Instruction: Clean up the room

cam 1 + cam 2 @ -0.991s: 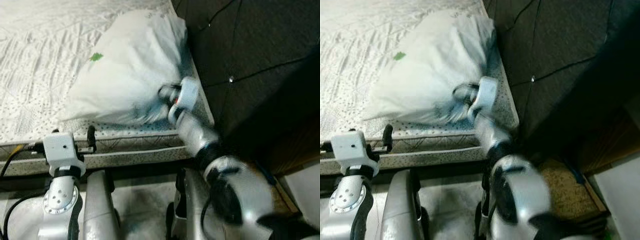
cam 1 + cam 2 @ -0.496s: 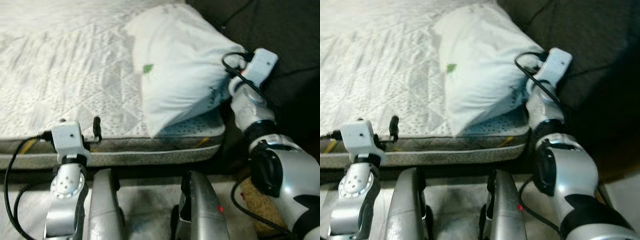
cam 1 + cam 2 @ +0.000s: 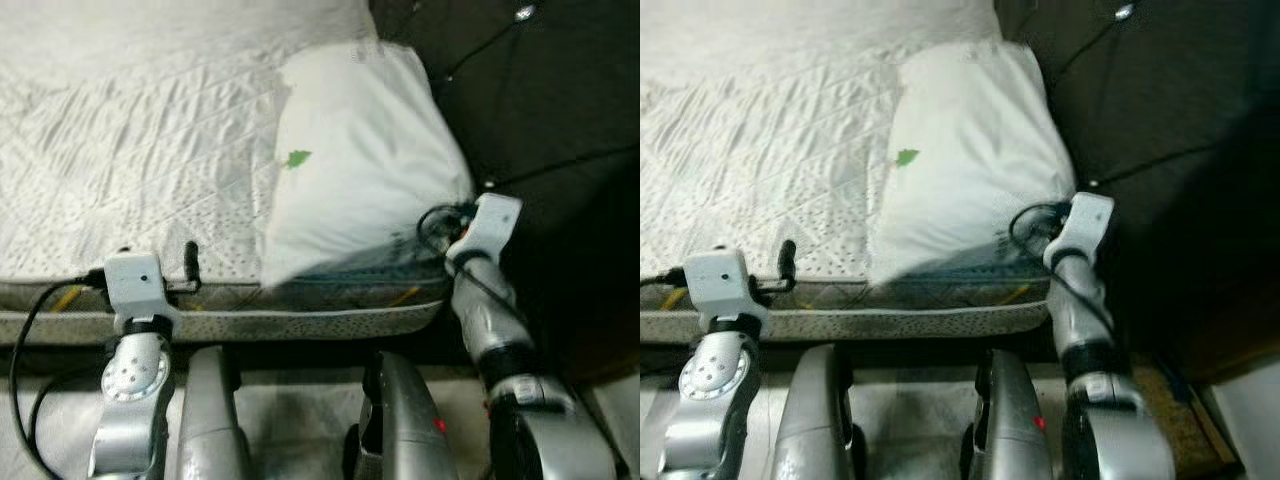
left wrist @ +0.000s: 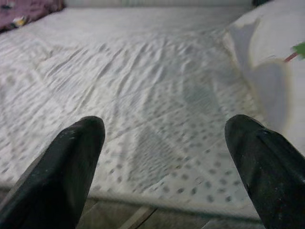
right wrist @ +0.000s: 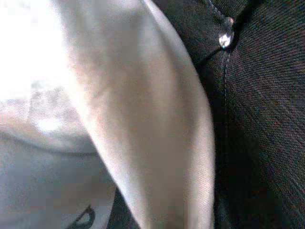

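The pillow (image 3: 360, 160) now lies flat by the headboard (image 3: 540, 110), right arm lowered.

No legible text, label, brand or number. The white pillow (image 3: 355, 170) bears one small green mark (image 3: 298, 158), too small to read, and dark print near its lower edge, blurred

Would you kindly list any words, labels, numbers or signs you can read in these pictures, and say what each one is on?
None can be read.
Pillow: a small green mark, a shape, not lettering.
Pillow, near the right gripper: a dark printed mark, cut off and too blurred to read.
Mattress: a dotted quilted pattern, no text.
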Robot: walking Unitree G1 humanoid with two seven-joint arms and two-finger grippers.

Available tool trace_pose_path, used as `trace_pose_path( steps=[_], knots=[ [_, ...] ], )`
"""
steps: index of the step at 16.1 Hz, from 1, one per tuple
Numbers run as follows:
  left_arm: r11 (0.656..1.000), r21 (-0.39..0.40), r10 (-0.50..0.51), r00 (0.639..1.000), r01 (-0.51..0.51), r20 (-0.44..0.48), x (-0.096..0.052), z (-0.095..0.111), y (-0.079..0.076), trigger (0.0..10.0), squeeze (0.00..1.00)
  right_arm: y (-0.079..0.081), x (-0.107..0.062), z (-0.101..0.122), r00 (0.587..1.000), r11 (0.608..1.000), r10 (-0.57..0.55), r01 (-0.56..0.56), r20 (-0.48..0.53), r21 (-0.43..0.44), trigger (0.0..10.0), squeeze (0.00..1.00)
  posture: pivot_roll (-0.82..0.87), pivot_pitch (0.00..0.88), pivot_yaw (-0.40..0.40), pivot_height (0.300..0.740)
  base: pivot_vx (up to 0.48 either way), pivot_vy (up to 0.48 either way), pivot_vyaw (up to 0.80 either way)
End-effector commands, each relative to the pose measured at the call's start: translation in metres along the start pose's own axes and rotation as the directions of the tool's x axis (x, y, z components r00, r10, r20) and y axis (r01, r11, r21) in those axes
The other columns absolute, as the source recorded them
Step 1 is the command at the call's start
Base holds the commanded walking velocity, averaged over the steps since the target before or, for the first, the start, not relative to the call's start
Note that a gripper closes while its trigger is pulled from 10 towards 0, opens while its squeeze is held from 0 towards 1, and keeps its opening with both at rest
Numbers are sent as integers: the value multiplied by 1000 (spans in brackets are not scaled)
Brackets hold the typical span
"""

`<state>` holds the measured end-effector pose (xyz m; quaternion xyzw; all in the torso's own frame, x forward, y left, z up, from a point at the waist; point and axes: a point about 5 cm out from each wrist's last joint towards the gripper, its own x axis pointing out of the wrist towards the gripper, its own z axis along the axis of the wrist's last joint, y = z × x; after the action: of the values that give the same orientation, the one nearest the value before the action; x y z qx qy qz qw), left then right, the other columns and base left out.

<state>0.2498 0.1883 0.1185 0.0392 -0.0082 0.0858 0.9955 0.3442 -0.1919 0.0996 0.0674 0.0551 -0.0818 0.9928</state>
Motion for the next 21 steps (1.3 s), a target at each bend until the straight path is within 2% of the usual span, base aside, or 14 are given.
trace_pose_path(
  steps=[1, 3, 4, 7, 10, 12, 13, 14, 17, 19, 21],
  knots=[
    [1000, 11, 2, 1000, -2, 1, 2, -1, 2, 10000, 0, 2, -10, 0, 1000, 1000, 10, -10, 5, 10, 0, 0, 28, 8, -58, 546, 0, 0, 0],
    [1000, 10, 0, 1000, 0, 9, 6, 0, 2, 10000, 0, -3, -23, -5, 1000, 1000, -4, 4, -16, 21, 0, 0, 17, 9, -45, 546, 0, 0, 0],
    [1000, 10, -1, 1000, 1, 9, 6, -1, 2, 10000, 0, -4, -24, -5, 1000, 1000, -6, 7, -21, 25, 0, 0, 16, 9, -43, 546, 0, 0, 0],
    [1000, 7, -2, 1000, 2, 12, 6, -1, -1, 10000, 0, 3, -18, 7, 1000, 999, -5, 4, 4, 47, 0, 0, 22, 8, -44, 546, 0, 0, 0],
    [1000, 11, 11, 1000, -11, 14, 6, -1, 3, 10000, 0, -2, -16, 14, 1000, 999, -21, 21, -4, 31, 0, 0, 30, 10, -50, 546, 0, 0, 0],
    [1000, 13, 15, 1000, -15, 14, 6, -1, 4, 10000, 0, -11, -4, 25, 999, 999, -41, 41, 19, 6, 0, 0, 31, 10, -45, 546, 0, 0, 0],
    [1000, 16, 11, 1000, -11, 13, 7, -1, 4, 10000, 0, -26, 13, 49, 994, 996, -92, 93, 65, -11, 0, 0, 30, 7, -43, 546, 0, 0, 0],
    [1000, 18, 8, 1000, -9, 12, 8, -2, 3, 10000, 0, -36, 21, 64, 988, 992, -127, 129, 94, -18, 0, 0, 31, 3, -41, 546, 0, 0, 0],
    [1000, 25, 12, 1000, -13, 18, 10, -1, 4, 10000, 0, -60, 32, 95, 970, 979, -192, 200, 149, -45, 0, 0, 37, 0, -57, 546, 0, 0, 0],
    [1000, 23, 15, 1000, -15, 19, 10, -1, 4, 10000, 0, -64, 33, 97, 968, 976, -203, 212, 151, -53, 0, 0, 37, 0, -62, 546, 0, 0, 0],
    [1000, 22, 18, 1000, -18, 7, 8, -5, 6, 10000, 0, -56, 34, 79, 979, 982, -174, 181, 110, -59, 0, 0, 38, 0, -56, 546, 0, 0, 0]
  ],
)
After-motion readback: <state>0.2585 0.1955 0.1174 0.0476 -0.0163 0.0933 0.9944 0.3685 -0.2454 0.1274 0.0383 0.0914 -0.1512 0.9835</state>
